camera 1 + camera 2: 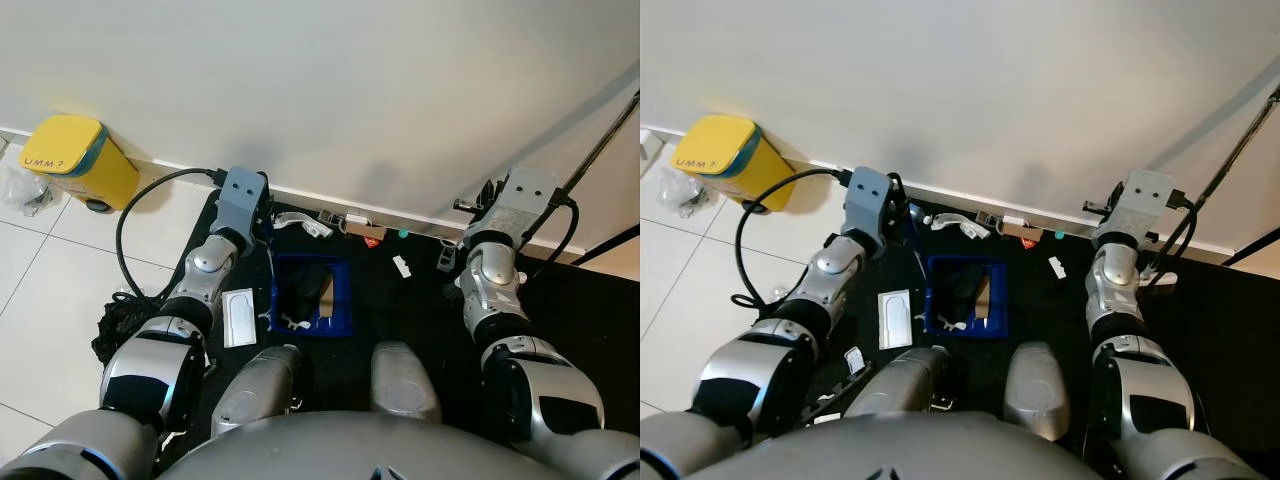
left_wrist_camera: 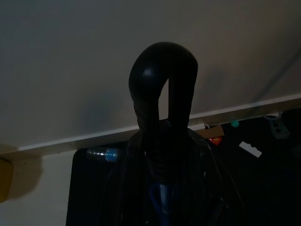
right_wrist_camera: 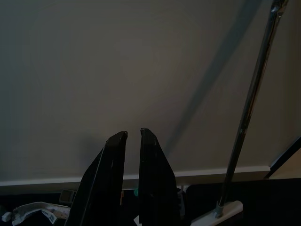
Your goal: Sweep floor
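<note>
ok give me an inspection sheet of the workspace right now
surface: black mat against the wall, white tile floor on the robot's left
job's things: blue dustpan on the mat with dark debris inside; metal pole leaning on the wall at right, likely the broom
clutter: scraps along the baseboard, white piece, white packet, small teal bit
grippers: left gripper shut on the dustpan's handle; right gripper nearly closed, holding nothing
cables: black cable looping over the tiles
surroundings: yellow bin, crumpled clear plastic beside it
</note>
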`<state>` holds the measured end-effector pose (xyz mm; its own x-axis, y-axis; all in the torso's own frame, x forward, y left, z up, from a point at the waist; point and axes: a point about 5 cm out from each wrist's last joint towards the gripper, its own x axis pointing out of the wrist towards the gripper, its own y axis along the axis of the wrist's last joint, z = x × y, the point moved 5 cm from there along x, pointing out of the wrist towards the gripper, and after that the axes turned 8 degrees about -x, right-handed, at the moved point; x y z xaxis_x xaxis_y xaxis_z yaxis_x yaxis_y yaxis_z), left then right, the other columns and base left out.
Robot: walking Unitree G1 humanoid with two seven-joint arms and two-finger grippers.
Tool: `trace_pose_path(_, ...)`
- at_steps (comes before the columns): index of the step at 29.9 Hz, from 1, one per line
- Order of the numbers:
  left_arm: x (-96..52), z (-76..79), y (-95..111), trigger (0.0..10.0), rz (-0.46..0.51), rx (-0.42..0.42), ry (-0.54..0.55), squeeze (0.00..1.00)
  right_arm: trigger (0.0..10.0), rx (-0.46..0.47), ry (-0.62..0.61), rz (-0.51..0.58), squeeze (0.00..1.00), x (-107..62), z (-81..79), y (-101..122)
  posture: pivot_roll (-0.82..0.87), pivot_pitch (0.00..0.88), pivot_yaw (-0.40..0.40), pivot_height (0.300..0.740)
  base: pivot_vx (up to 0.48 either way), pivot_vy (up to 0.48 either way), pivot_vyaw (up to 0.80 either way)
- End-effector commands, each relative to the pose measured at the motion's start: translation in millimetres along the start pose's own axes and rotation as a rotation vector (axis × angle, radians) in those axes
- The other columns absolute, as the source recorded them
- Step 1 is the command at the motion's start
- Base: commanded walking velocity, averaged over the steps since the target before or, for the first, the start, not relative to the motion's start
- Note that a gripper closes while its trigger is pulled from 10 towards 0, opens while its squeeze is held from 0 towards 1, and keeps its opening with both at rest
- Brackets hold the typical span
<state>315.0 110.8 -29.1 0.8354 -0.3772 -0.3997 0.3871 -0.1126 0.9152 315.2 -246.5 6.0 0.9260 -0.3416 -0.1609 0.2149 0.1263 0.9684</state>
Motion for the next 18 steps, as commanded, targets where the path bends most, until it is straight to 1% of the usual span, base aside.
trace_pose_path(1,-13.7,0.4,-43.9,10.0,-0.184,0.007,-0.007,0.00,10.0,0.010,0.012,0.007,0.00,-1.2,-3.5,0.5,-0.02,0.000,0.047,0.740,0.000,0.000,0.00)
trace_pose_path(9,-13.3,0.2,-43.6,10.0,-0.186,0.007,-0.007,0.00,10.0,0.006,0.013,0.000,0.00,-2.2,-1.6,-1.9,-0.03,0.000,0.049,0.740,0.000,0.000,0.00)
trace_pose_path(18,-13.4,0.2,-44.1,10.0,-0.188,0.006,-0.006,0.00,10.0,0.007,0.019,-0.006,0.00,-3.2,-3.1,-3.7,-0.03,0.000,0.049,0.740,0.000,0.000,0.00)
